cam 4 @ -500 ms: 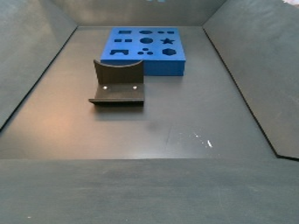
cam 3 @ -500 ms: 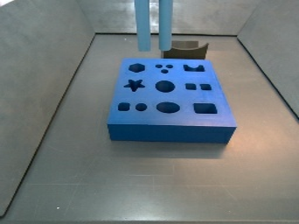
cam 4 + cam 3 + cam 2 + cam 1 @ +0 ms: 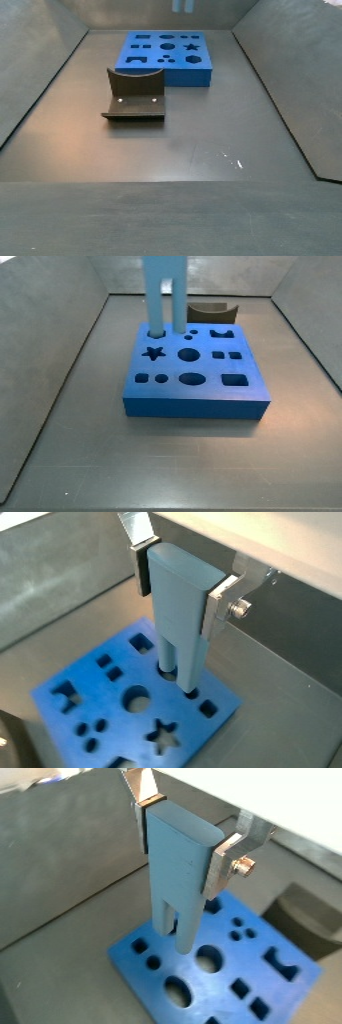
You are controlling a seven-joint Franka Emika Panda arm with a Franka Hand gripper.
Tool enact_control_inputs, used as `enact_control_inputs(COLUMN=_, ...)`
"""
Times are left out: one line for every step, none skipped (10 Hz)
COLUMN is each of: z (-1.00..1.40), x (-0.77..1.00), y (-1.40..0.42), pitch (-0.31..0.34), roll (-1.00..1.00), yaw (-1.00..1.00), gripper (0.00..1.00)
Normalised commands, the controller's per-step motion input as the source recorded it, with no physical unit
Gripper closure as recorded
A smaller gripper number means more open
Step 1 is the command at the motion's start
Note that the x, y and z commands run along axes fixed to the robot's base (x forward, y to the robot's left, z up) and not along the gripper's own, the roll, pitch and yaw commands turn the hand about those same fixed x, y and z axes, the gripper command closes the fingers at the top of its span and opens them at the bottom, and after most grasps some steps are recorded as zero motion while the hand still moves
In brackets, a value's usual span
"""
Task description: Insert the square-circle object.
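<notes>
My gripper [image 3: 187,833] is shut on the square-circle object [image 3: 178,868], a pale blue tall block with two thin prongs pointing down; it also shows in a wrist view [image 3: 181,607]. The silver fingers [image 3: 218,604] clamp its upper end from both sides. The prongs hang over the large blue slab with shaped holes [image 3: 201,376], at its back left corner near the hexagon hole [image 3: 156,332]. I cannot tell whether the prong tips touch the slab. In a side view only the prong tips [image 3: 183,5] show above the slab [image 3: 167,55]. The gripper itself is out of both side views.
The dark fixture [image 3: 134,95] stands on the grey floor apart from the slab; it also shows behind the slab [image 3: 214,311] and in a wrist view [image 3: 314,913]. Grey walls [image 3: 60,366] enclose the floor on all sides.
The square-circle object has moved from behind the slab to over its back left corner, and its prongs now sit lower, by the holes. Slab and fixture have not moved.
</notes>
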Motion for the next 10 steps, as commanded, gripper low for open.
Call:
enact_control_inputs(z=-1.00, x=-0.21, y=-0.37, pitch=0.000, roll=0.04, yaw=0.41, gripper=1.00)
enact_control_inputs(z=-0.70, x=0.02, y=-0.11, pitch=0.056, roll=0.23, yaw=0.00, gripper=1.00)
enact_control_inputs(z=-0.52, x=0.08, y=-0.03, pitch=0.097, roll=0.27, yaw=0.00, gripper=1.00)
enact_control_inputs(z=-0.51, x=0.04, y=-0.04, pitch=0.076, roll=0.25, yaw=0.00, gripper=1.00)
enact_control_inputs(z=-0.53, x=0.01, y=-0.03, pitch=0.049, roll=0.21, yaw=0.00, gripper=1.00)
enact_control_inputs(z=-0.42, x=0.05, y=-0.03, pitch=0.074, roll=0.18, yaw=0.00, gripper=1.00)
enact_control_inputs(z=-0.26, x=0.00, y=-0.13, pitch=0.040, roll=0.08, yaw=-0.06, gripper=1.00)
enact_control_inputs(z=-0.20, x=0.00, y=-0.15, pitch=0.000, roll=0.00, yaw=-0.10, gripper=1.00)
enact_control_inputs(z=-0.15, x=0.00, y=-0.16, pitch=0.001, roll=0.00, yaw=-0.08, gripper=1.00)
enact_control_inputs(z=-0.11, x=0.00, y=-0.15, pitch=0.000, roll=0.00, yaw=-0.04, gripper=1.00)
